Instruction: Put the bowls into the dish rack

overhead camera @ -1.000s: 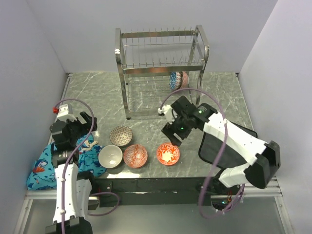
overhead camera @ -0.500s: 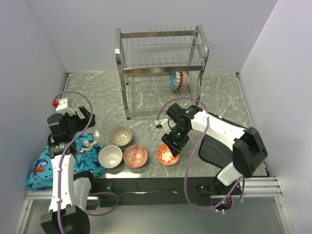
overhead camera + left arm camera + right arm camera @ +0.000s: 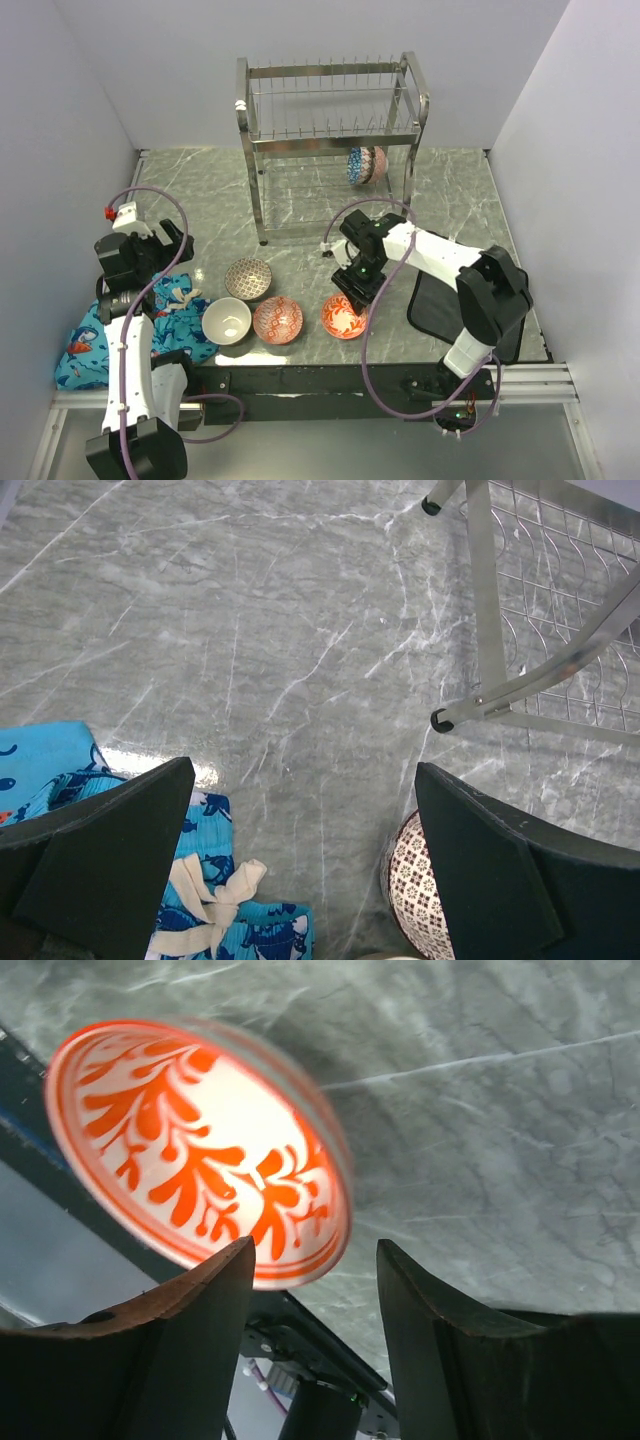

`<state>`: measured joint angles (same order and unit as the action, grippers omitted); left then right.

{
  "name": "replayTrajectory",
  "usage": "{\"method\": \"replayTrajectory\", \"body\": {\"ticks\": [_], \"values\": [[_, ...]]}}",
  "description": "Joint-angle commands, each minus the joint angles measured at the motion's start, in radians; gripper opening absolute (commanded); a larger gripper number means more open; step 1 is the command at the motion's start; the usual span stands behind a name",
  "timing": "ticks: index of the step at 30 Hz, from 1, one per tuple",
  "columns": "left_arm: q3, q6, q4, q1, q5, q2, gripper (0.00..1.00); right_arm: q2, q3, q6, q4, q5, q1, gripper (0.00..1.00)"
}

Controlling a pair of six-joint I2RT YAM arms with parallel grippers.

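No legible text, label, brand, number or sign in any view.
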<state>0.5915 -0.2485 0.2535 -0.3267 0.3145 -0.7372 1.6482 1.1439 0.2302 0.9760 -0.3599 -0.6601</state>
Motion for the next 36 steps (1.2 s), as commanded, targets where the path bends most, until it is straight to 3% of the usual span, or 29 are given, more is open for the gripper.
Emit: {"method": "replayTrajectory", "body": {"ticks": [1,9,12,13,14,20,26,31,36], "values": [[0.039,0.011,-0.005,-0.006,0.021,0.005,0.99,0.047,0.014,-0.02,-0.031,0.036,0.008,0.57],[0.039,0.006,-0.011,-0.008,0.031,0.015,0.99,0.074,0.025,-0.031,-0.028,0.081,0.008,0.3],[0.022,-0.006,-0.023,-0.008,0.032,0.025,0.99,0.084,0.04,-0.029,-0.005,0.101,0.008,0.13],[0.018,-0.012,-0.029,-0.006,0.035,0.03,1.0,0.085,0.042,-0.031,0.007,0.107,0.008,0.02],[0.013,-0.015,-0.036,-0.006,0.035,0.03,1.0,0.082,0.053,-0.034,0.015,0.12,0.008,0.0],[-0.01,-0.028,-0.062,-0.006,0.047,0.055,1.0,0.001,0.147,-0.006,0.084,0.16,0.002,0.0],[-0.024,-0.026,-0.082,0.005,0.055,0.062,0.99,-0.027,0.267,0.021,0.098,0.358,-0.058,0.0],[-0.042,-0.044,-0.103,0.006,0.049,0.071,0.99,-0.027,0.289,-0.048,-0.06,0.8,-0.154,0.0],[-0.068,-0.049,-0.094,0.008,0.047,0.101,0.99,0.021,0.343,-0.02,-0.19,1.074,-0.196,0.0]]}}
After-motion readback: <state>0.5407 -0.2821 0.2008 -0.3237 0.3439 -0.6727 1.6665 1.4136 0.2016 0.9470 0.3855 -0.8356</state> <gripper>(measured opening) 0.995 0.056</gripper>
